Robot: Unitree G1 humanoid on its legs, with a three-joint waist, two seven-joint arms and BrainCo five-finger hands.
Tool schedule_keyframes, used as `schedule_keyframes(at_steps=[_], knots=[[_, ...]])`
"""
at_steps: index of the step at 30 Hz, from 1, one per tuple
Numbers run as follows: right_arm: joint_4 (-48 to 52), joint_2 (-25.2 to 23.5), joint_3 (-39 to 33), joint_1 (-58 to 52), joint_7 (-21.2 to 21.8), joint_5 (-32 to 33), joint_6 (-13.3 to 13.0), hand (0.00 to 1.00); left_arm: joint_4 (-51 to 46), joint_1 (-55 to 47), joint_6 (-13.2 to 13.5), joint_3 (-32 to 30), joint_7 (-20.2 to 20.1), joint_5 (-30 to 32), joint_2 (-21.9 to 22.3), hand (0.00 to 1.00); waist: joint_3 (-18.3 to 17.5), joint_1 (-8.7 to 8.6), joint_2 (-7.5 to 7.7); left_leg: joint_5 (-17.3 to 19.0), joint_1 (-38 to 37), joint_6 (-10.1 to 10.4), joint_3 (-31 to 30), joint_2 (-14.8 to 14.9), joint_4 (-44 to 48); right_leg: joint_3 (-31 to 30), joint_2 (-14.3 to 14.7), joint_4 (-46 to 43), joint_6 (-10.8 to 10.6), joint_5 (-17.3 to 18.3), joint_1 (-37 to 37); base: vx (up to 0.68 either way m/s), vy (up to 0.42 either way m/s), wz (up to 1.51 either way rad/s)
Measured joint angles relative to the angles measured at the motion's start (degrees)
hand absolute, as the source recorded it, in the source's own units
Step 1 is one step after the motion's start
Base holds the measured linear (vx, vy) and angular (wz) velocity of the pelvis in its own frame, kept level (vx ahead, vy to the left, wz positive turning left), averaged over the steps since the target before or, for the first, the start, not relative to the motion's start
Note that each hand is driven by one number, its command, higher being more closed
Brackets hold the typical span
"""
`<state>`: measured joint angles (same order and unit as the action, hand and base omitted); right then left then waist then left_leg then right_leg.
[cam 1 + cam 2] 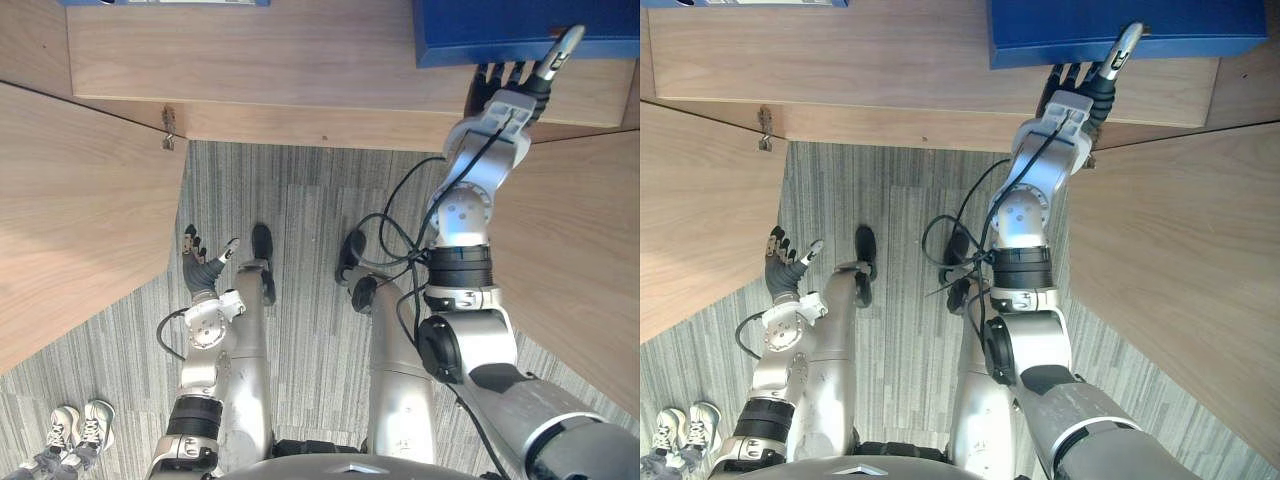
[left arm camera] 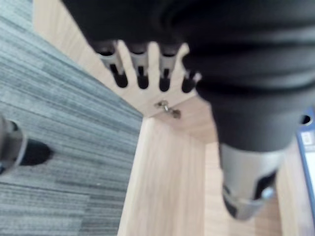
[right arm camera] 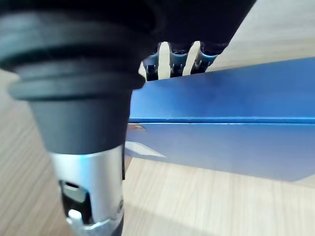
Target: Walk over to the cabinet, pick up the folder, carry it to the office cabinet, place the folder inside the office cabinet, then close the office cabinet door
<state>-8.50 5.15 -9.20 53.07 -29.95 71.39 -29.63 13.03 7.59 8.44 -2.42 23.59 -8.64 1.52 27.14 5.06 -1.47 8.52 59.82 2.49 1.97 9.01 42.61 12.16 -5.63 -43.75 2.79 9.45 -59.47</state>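
Right hand [image 1: 505, 100] sits open at the near edge of the blue folder [image 1: 470, 30], thumb on top; probably pushing it further in, next comes drawing back. Left hand [image 1: 203, 268] hangs relaxed

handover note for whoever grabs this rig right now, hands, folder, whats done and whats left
Left hand: open, empty, hanging low by the robot's side.
Right hand: raised to the near edge of the blue folder; open, not gripping.
The folder lies on the wooden shelf inside the cabinet. The left door and right door both stand open.
Done: the folder looks to be inside.
Left: probably draw the right hand clear, then close the door.
Note: a person's shoes are on the floor to the left.
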Motion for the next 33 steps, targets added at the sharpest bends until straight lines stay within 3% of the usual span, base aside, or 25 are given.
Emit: schedule_keyframes(at_steps=[8,13,20,25,33], knots=[[4.28,-0.79,0.19,-4.68,-5.98,-10.67,1.4,0.0,1.57,1.16,-1.1,0.08,1.27,1.08,1.9,0.0,-0.01,0.0,0.02,0.73,-2.25,-0.52,0.92,-0.15,-0.9,-0.17,-0.25,1.49,-0.72,0.13,2.47,0.0,0.012,-0.01],[4.31,-2.05,0.91,-7.08,-7.52,-11.58,2.66,0.0,1.59,2.0,-1.63,-0.19,2.41,1.3,1.95,0.0,-0.01,-0.04,0.02,1.51,-2.73,-0.82,1.23,-0.16,-0.68,-0.3,-0.3,1.82,-1.09,0.31,3.17,0.01,0.008,-0.01],[5.84,-2.95,3.16,-14.48,-7.64,-13.51,4.1,0.0,1.74,1.91,-1.96,-0.63,2.47,2.1,1.91,0.0,-3.35,-0.14,0.26,2.62,-3.01,-1.15,1.51,-0.2,-0.57,-0.39,-0.33,2.81,-1.6,0.61,3.82,0.0,0.0,0.0],[7.69,-2.96,4.65,-19.22,-7.46,-16.19,6.15,0.0,1.74,1.88,-2.32,-0.97,2.48,2.15,1.95,0.0,-3.49,-0.36,0.28,3.19,-3.94,-1.26,1.86,-0.16,-0.55,-0.54,-0.32,3.32,-1.75,0.68,4.89,0.0,0.002,-0.01],[10.69,-3.72,4.61,-27.15,-6.37,-26.31,10.32,0.0,1.74,1.68,-2.67,-1.75,3.69,2.16,1.93,0.0,-3.5,-0.8,0.28,4.85,-4.83,-1.61,2.67,0.12,0.9,-1.37,-0.21,3.33,-2.56,1.0,5.85,0.0,0.009,-0.05]])
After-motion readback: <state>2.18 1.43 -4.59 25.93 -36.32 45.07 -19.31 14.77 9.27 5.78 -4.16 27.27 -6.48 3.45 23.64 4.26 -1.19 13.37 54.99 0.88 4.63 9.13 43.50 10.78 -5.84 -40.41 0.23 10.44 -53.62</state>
